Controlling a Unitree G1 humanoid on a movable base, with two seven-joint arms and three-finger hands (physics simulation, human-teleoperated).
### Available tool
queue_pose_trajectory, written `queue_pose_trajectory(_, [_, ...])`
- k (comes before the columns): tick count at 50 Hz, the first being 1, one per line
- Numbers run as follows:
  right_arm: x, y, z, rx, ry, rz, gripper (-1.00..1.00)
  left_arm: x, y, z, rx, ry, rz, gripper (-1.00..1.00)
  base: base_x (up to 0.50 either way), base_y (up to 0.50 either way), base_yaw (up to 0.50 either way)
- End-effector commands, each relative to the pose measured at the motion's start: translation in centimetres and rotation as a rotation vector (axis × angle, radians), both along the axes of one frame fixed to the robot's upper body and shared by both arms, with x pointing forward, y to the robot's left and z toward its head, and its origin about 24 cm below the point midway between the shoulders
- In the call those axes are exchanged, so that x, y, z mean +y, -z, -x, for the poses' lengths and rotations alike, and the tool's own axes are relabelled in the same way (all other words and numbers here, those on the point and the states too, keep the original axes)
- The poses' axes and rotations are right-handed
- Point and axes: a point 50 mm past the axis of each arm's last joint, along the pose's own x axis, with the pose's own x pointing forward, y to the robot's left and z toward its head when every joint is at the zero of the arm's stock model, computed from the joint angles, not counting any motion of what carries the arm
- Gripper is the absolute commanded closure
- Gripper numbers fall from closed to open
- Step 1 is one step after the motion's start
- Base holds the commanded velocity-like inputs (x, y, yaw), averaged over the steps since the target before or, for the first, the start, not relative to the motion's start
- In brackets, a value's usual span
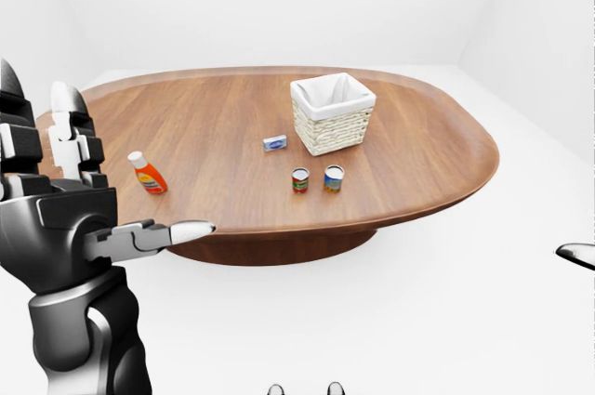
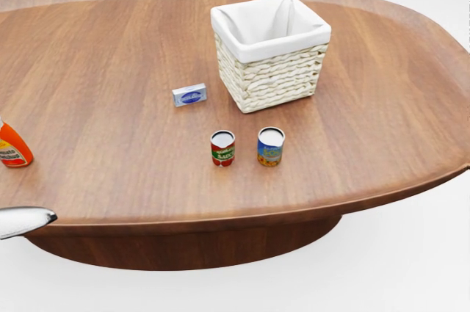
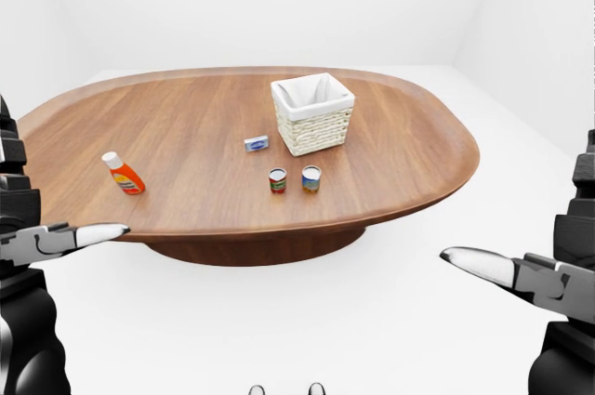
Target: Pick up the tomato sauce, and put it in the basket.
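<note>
Head view crops both hands — eye views show left hand (image 1: pixel 70 218) and right hand (image 3: pixel 548 274), fingers spread, empty.

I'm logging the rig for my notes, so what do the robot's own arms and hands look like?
The left hand is blocky dark grey and black with white-silver segments, on a rounded glossy grey forearm. Its fingers end in smooth, pointed silver tips. The right hand looks alike. No cables, markings or sleeves show.

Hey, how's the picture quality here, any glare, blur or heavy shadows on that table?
Head view: sharp, even light, a soft sheen on the table, faint shadows beside the basket and the two cans. Left-eye view: equally crisp, though the left hand blocks the table's left edge. Right-eye view: wider framing, walls nearly washed-out white, no blur.
</note>
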Motion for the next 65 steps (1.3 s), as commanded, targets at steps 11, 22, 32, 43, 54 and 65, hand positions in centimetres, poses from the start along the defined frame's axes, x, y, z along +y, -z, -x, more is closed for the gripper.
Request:
queue_pose_trajectory(11, [0.19, -0.25, 0.11, 0.005, -0.025, 0.012, -1.0, -0.14, 0.02, 0.06, 0.0, 0.004, -0.003, -1.0, 0.0, -0.5, 0.0])
queue_pose_trajectory(22, [0.24, 0.06, 0.01, 0.009, -0.014, 0.004, -1.0, -0.2, 0.08, 0.03, 0.003, 0.004, -0.001, -1.0, 0.0, -0.5, 0.0])
queue_pose_trajectory(32, [0.36, 0.33, -0.04, 0.016, 0.005, 0.021, -1.0, -0.26, 0.34, -0.13, 0.018, 0.005, -0.003, -1.0, 0.0, -0.14, 0.0])
queue_pose_trajectory(43, [0.68, 0.41, -0.36, 0.032, -0.012, 0.036, -1.0, -0.26, 0.43, -0.19, 0.023, 0.006, -0.004, -1.0, 0.04, 0.0, 0.0])
queue_pose_trajectory(54, [0.71, 0.41, -0.43, 0.035, -0.012, 0.037, -1.0, -0.31, 0.49, -0.22, 0.026, 0.007, -0.004, -1.0, 0.46, 0.0, 0.0])
queue_pose_trajectory(65, [0.75, 0.62, -0.43, 0.032, -0.012, 0.033, -1.0, -0.28, 0.74, -0.39, 0.04, 0.007, -0.003, -1.0, 0.5, 0.0, 0.0])
